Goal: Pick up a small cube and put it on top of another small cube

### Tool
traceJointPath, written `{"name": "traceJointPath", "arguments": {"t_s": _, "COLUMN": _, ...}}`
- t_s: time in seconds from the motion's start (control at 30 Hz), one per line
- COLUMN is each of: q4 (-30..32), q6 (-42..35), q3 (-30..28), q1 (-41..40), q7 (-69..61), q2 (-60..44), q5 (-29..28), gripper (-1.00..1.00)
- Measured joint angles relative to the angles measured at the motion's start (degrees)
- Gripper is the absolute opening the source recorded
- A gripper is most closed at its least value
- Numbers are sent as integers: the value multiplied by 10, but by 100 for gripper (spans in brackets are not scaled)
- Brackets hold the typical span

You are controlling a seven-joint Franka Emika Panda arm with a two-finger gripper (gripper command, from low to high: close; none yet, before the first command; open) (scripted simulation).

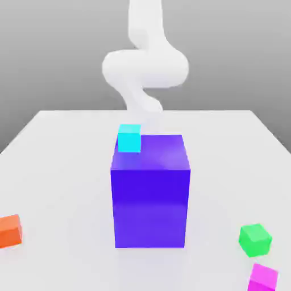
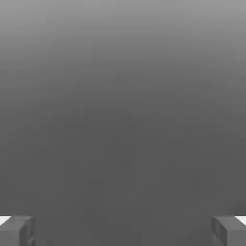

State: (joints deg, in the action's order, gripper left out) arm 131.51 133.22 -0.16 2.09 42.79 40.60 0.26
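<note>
Smooth white rounded arm (image 1: 145, 65), blurred, grey blocky fingers (image 2: 19, 231), white-edged

You see a white, unmarked tabletop (image 1: 68, 159) under a plain grey backdrop. The big block (image 1: 150, 199) is a glossy blue-purple, its top face a paler violet. On its corner sits a cyan cube (image 1: 129, 138). The small cube (image 1: 263, 278) is bright magenta-pink, the other small cube (image 1: 254, 239) vivid green, and a further cube (image 1: 9, 231) orange. The arm (image 1: 145, 62) is plain white; the tool (image 2: 123, 230) has grey fingers (image 2: 19, 231) with white edges.
</note>
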Motion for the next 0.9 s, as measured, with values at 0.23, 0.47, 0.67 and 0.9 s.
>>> {"name": "traceJointPath", "arguments": {"t_s": 0.23, "q4": -8, "q6": 41, "q3": 1, "q1": 53, "q7": -89, "q2": -149, "q5": 10, "gripper": 0}}
{"name": "traceJointPath", "arguments": {"t_s": 0.47, "q4": -15, "q6": 81, "q3": 15, "q1": 95, "q7": -173, "q2": -294, "q5": 18, "gripper": 0}}
{"name": "traceJointPath", "arguments": {"t_s": 0.67, "q4": -22, "q6": 115, "q3": 34, "q1": 131, "q7": -236, "q2": -419, "q5": 10, "gripper": 0}}
{"name": "traceJointPath", "arguments": {"t_s": 0.9, "q4": -30, "q6": 156, "q3": 54, "q1": 156, "q7": -292, "q2": -565, "q5": -23, "gripper": 0}}
